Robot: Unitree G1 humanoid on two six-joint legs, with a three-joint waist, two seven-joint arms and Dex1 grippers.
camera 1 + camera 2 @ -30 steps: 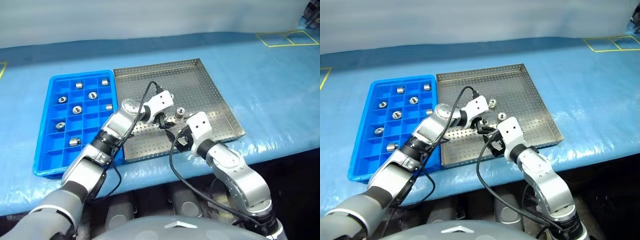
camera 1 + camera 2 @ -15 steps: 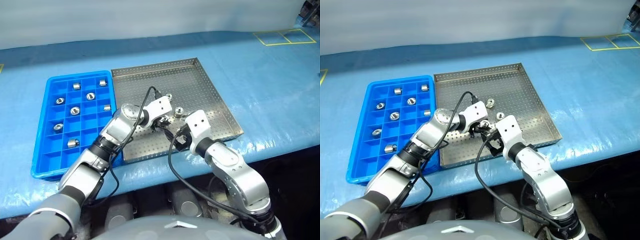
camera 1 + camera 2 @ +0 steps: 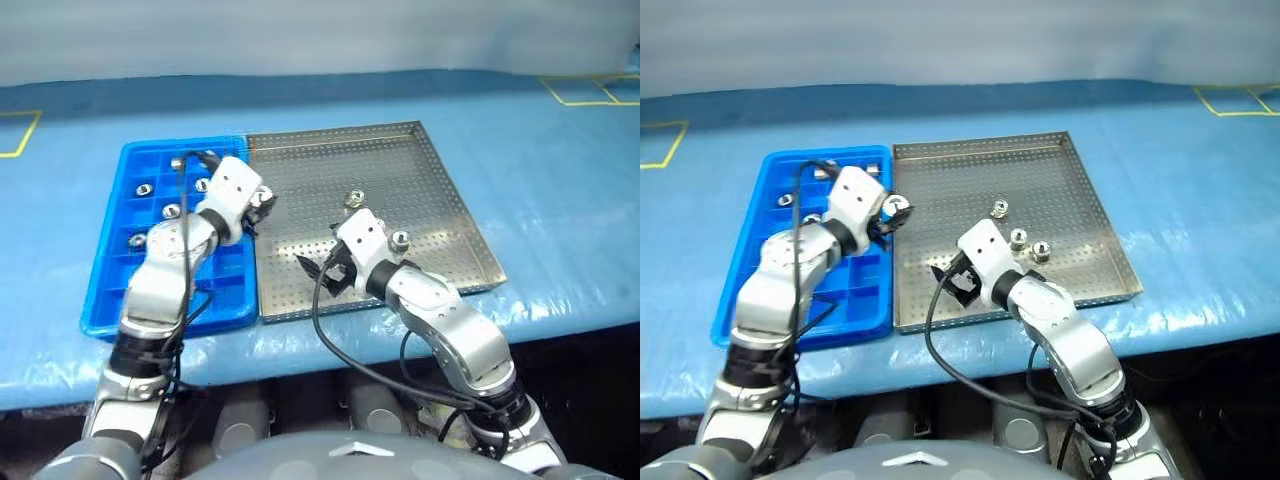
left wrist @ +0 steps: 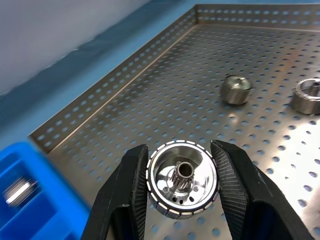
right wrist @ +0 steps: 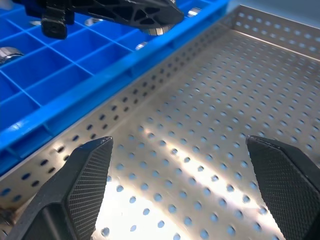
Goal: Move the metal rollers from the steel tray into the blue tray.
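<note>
One metal roller (image 4: 182, 185), judged hard, slick and best pinched across its rim, is gripped by the left end effector (image 4: 182, 187); the right end effector (image 5: 177, 172) is held open.

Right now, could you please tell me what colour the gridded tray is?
Bright blue; the blue tray shows best in the left eye view.

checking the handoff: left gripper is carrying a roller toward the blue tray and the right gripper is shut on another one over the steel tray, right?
Not quite. The left gripper does hold a metal roller, near the blue tray. But the right gripper is open and empty over the steel tray; the right wrist view shows bare perforated floor between its spread fingers.
</note>
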